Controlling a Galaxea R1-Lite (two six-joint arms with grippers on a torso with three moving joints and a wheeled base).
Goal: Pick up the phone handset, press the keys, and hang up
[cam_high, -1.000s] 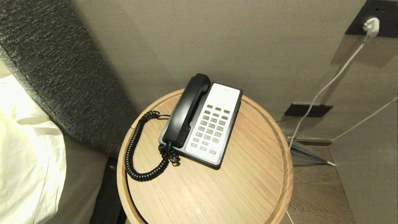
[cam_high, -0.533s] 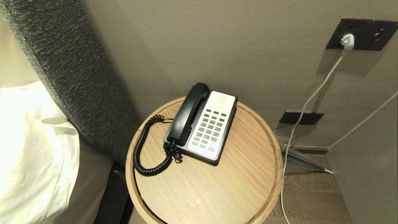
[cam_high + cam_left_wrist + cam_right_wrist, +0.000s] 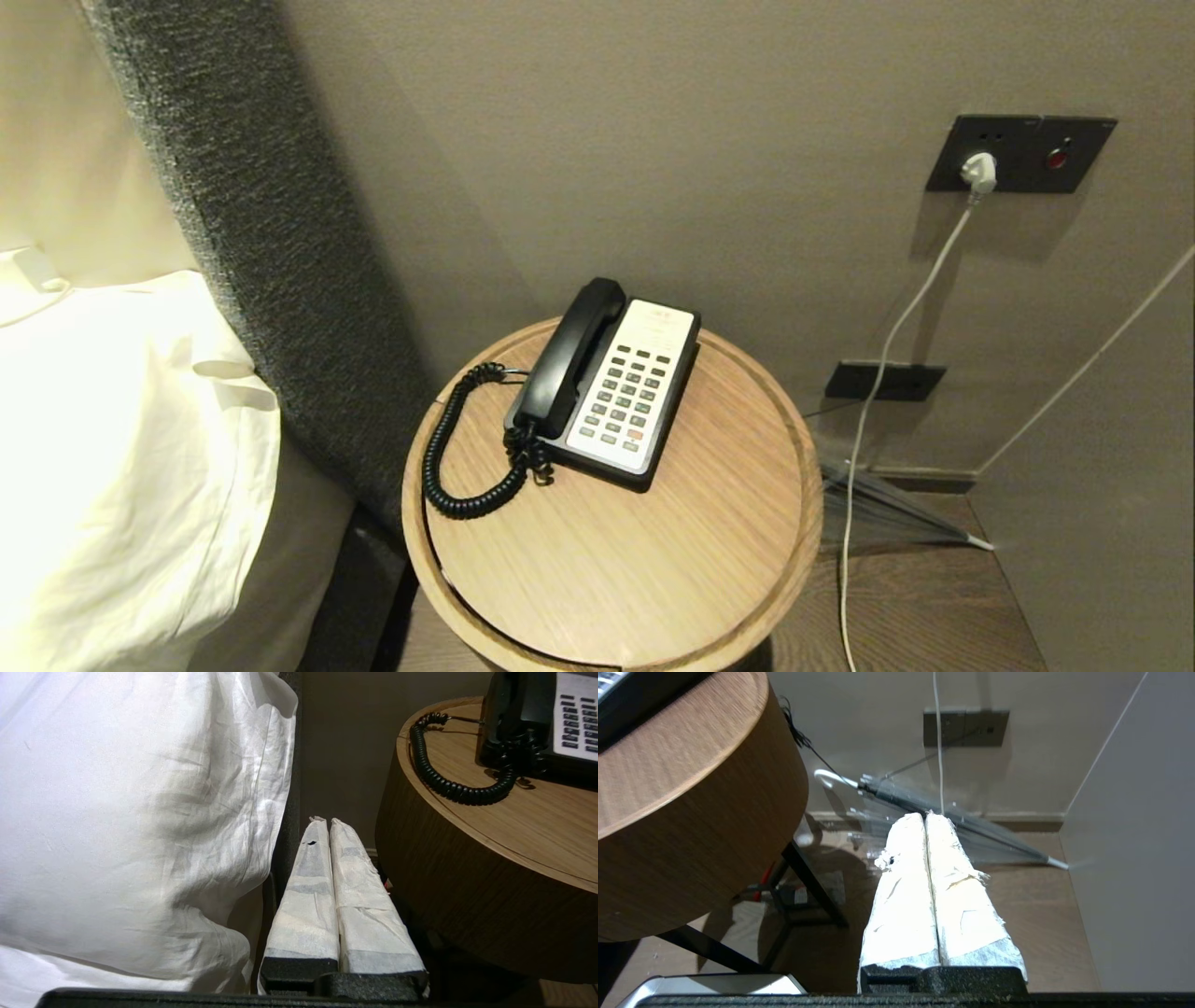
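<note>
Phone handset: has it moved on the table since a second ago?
No. The phone handset lies in the same spot on its base on the round table; only the camera view has shifted.

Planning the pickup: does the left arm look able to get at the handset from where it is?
Probably yes. The handset lies exposed on the base's left side with nothing over it. The left gripper, shut, hangs low between pillow and table, so it must rise above the rim.

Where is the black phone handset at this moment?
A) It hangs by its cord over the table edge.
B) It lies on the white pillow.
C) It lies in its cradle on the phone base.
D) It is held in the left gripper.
C: the phone handset rests along the phone base on the round wooden table, untouched.
</note>
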